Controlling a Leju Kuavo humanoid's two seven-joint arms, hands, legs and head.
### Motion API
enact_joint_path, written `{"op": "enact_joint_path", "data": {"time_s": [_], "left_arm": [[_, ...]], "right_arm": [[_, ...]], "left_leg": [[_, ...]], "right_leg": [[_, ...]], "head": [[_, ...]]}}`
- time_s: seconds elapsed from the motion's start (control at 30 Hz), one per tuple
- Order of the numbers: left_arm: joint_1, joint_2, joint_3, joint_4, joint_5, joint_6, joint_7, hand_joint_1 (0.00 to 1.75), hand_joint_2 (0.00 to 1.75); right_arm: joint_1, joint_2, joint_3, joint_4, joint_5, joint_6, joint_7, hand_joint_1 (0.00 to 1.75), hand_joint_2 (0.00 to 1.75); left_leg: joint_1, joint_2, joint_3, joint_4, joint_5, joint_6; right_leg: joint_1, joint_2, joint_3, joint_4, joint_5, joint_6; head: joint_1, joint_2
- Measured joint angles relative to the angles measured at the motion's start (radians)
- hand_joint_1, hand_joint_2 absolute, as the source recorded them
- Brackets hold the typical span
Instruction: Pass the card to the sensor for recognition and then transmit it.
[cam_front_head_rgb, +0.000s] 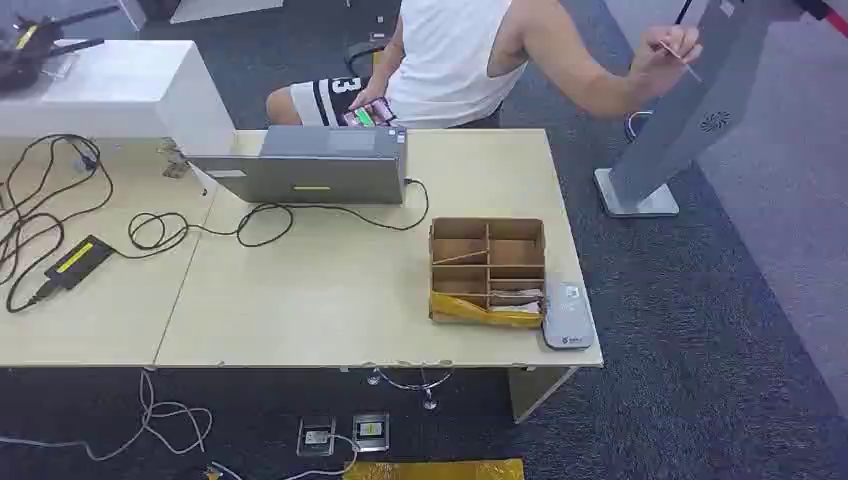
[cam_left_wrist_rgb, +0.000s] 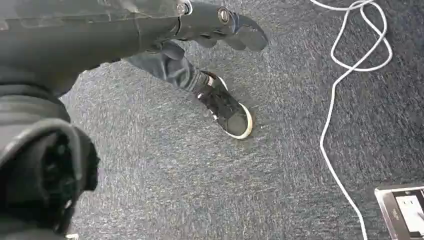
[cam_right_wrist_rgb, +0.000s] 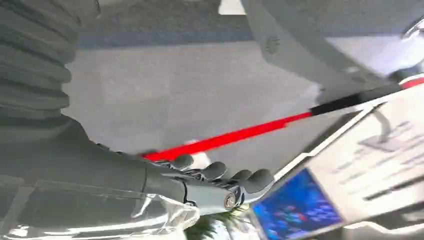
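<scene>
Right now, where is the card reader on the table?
In the head view, the grey card reader lies flat at the table's front right corner, right beside the cardboard divider box with yellow tape along its front.

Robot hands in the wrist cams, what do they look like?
Left hand: dark grey fingers with a silver round pivot, on a grey forearm under a clear plastic cover. Right hand: same build, with a grey ribbed cover behind it.

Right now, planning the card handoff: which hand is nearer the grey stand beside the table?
Right, probably. The right hand faces the grey stand, which shows in the upper right of its wrist view; the left hand hangs over carpet beside a person's shoe.
</scene>
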Motion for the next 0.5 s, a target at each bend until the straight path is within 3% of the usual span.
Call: {"op": "enact_joint_path", "data": {"time_s": [0.27, 0.5], "left_arm": [[-0.003, -0.001, -0.001, 0.000, 0.001, -0.003, -0.009, 0.00, 0.00], [-0.003, -0.001, -0.002, 0.000, 0.003, -0.002, -0.010, 0.00, 0.00]], "right_arm": [[-0.043, 0.107, 0.186, -0.044, 0.126, -0.074, -0.035, 0.00, 1.75], [-0.083, 0.182, 0.286, -0.039, 0.152, -0.093, -0.045, 0.00, 1.75]], "left_leg": [[0.001, -0.001, 0.000, 0.000, 0.001, 0.000], [0.001, -0.002, -0.001, 0.000, 0.001, 0.000]], "right_leg": [[0.001, -0.002, 0.000, 0.000, 0.000, 0.000], [0.001, -0.003, 0.000, 0.000, 0.000, 0.000]], "head": [[0.000, 0.000], [0.000, 0.000]]}}
